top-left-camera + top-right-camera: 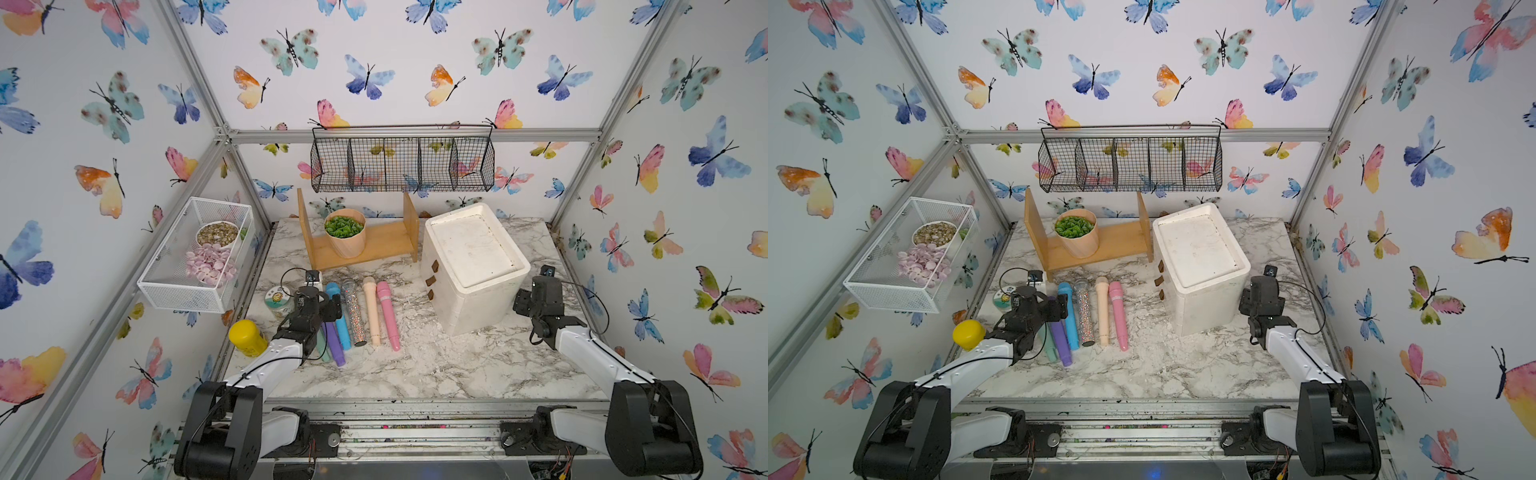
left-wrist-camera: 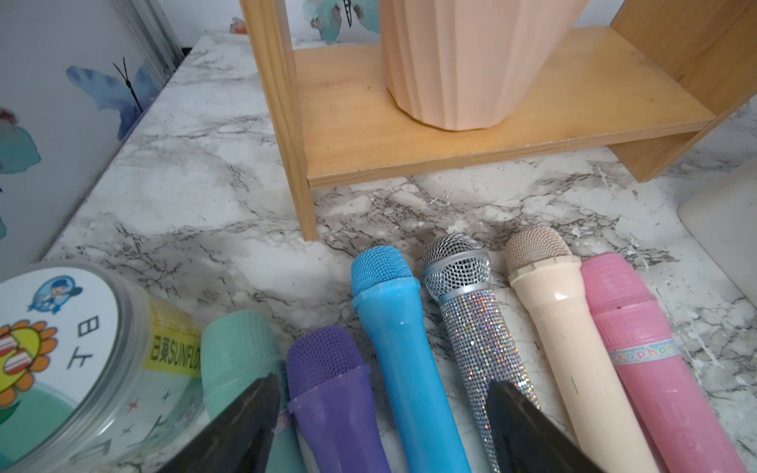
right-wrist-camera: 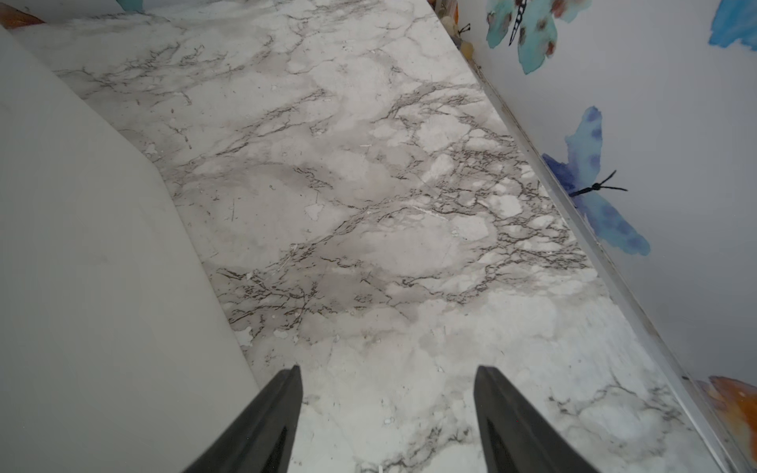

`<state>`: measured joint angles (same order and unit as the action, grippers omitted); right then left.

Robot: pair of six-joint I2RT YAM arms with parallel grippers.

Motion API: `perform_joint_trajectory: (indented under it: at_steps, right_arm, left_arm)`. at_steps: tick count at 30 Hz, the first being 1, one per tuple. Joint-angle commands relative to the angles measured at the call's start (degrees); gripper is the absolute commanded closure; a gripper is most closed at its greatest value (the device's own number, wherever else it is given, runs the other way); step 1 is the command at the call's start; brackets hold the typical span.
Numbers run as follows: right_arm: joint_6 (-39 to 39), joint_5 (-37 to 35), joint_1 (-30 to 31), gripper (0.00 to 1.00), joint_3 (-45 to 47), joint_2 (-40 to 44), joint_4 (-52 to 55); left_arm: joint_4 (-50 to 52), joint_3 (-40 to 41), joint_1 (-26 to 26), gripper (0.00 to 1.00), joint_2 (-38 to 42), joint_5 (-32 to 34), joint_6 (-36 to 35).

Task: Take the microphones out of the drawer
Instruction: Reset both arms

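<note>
- Butterfly wallpaper covers the walls around a marble tabletop (image 1: 436, 365).
- At the far left, a white mesh basket (image 1: 187, 291) hangs on the side wall. Below it, a yellow bottle (image 1: 247, 337) sits at the table's edge.
- A round tub (image 2: 73, 348) with a sunflower label stands just beside the mint microphone (image 2: 241, 352).
- Six microphones lie flat on the marble in a close row, out of the drawers and well apart from them.
- From the left they are mint, then the purple microphone (image 2: 327, 381), blue microphone (image 2: 397, 327), glitter microphone (image 2: 471, 327), cream microphone (image 2: 553, 319) and pink microphone (image 2: 631, 327).
- Their long axes run near to far and roughly parallel. The mesh heads point toward the back wall and the handles toward the robot's base.
- Five are matte plastic in one colour each. The glitter one has a silver wire head and a sparkling body, and the pink one has a lettered band.
- The left gripper (image 2: 381, 379) hangs low over the purple and blue handles, jaws wide apart and holding nothing.
- Behind the row, a peach pot (image 1: 347, 245) of green leaves stands on a wooden shelf (image 1: 386, 241), under a black wire basket (image 1: 403, 164).
- The white drawer unit (image 1: 473, 270) stands to the right. Three brown pulls (image 1: 431, 280) face the microphones, and its front looks flush.
- The right gripper (image 3: 387, 368) is over bare marble just beside the unit's far side, jaws spread and empty.
</note>
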<state>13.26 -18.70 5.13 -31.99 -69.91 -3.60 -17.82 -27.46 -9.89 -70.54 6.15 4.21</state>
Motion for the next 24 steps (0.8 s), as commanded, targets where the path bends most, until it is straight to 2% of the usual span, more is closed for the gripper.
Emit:
perform_joint_trajectory:
  at_steps: [1,6,8,11,13,14,16,17,18,19,20,21,22,24]
  right_arm:
    - [-2.1,2.8,0.3,0.28,5.9,2.7,-15.9]
    - [-6.4,6.5,0.2,0.27,17.6,2.5,-39.1]
    - [-8.3,8.4,0.2,0.27,21.1,-0.8,-49.7]
    - [-10.4,9.3,0.3,0.27,22.5,-6.8,-60.6]
    - [-12.2,9.1,0.2,0.27,21.4,-9.9,-63.3]
    - [-12.0,8.0,0.2,0.27,20.1,-11.6,-62.0]
    - [-12.3,9.6,0.2,0.28,20.8,-15.8,-66.8]
    - [-12.4,10.0,0.2,0.29,22.0,-18.1,-70.7]
    - [-12.6,9.0,0.2,0.29,22.7,-20.7,-75.7]
    - [-12.5,8.5,0.2,0.29,22.9,-22.3,-79.4]
    - [-12.4,8.6,0.2,0.28,22.2,-21.6,-77.2]
    - [-12.1,9.0,0.3,0.28,20.3,-19.8,-70.3]
    - [-11.6,8.5,0.2,0.23,18.5,-18.9,-64.5]
    - [-11.9,8.7,0.3,0.18,17.6,-21.8,-67.9]
  left_arm:
    - [-9.6,2.3,0.4,0.15,-1.3,1.2,-2.7]
    - [-28.7,11.5,0.6,0.15,-2.6,3.2,-3.6]
    - [-25.7,9.4,0.7,0.15,-3.8,4.2,-3.5]
    - [-28.8,11.1,0.6,0.16,-3.3,4.3,-5.9]
    - [-33.9,13.1,1.8,0.14,-3.4,4.4,-6.7]
    - [-36.6,13.8,3.0,0.14,-4.6,3.2,-6.2]
    - [-39.4,13.6,5.1,0.14,-8.2,1.8,-4.6]
    - [-41.0,13.4,6.6,0.11,-10.0,0.0,-3.7]
    - [-41.4,13.7,8.2,0.01,-9.9,-2.7,-2.8]
    - [-39.8,13.9,8.4,0.02,-9.1,-3.5,-2.7]
    - [-42.9,14.9,8.4,0.02,-10.2,-4.5,-3.3]
    - [-45.9,15.6,8.5,0.02,-11.0,-4.9,-3.5]
    - [-45.6,15.9,8.5,0.02,-10.7,-4.8,-3.4]
    - [-43.1,15.2,8.4,0.01,-10.0,-5.0,-3.6]
